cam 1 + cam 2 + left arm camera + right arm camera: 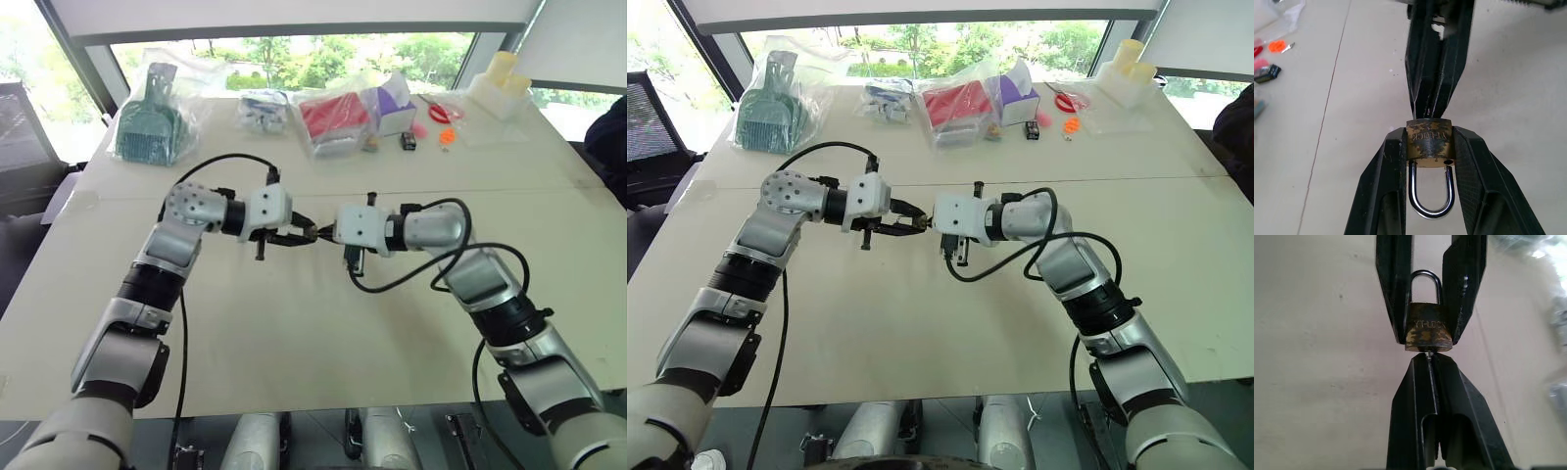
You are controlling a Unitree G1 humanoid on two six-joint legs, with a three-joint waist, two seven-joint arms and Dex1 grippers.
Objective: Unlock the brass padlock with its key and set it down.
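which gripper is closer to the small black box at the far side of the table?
Right. The right gripper sits mid-table, roughly in line below the small black box; the left gripper, clamping the brass padlock, is further left.

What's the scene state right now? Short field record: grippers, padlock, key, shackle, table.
left gripper: shut on the brass padlock, gripping its body from both sides
right gripper: shut, tips meeting the padlock's bottom face
key: only a thin silvery sliver visible between the right fingertips at the padlock's base; whether it is fully inserted cannot be told
shackle: looks open, one leg out of its hole in the body
padlock position: held in the air above the table, not set down
far edge of table: bagged items
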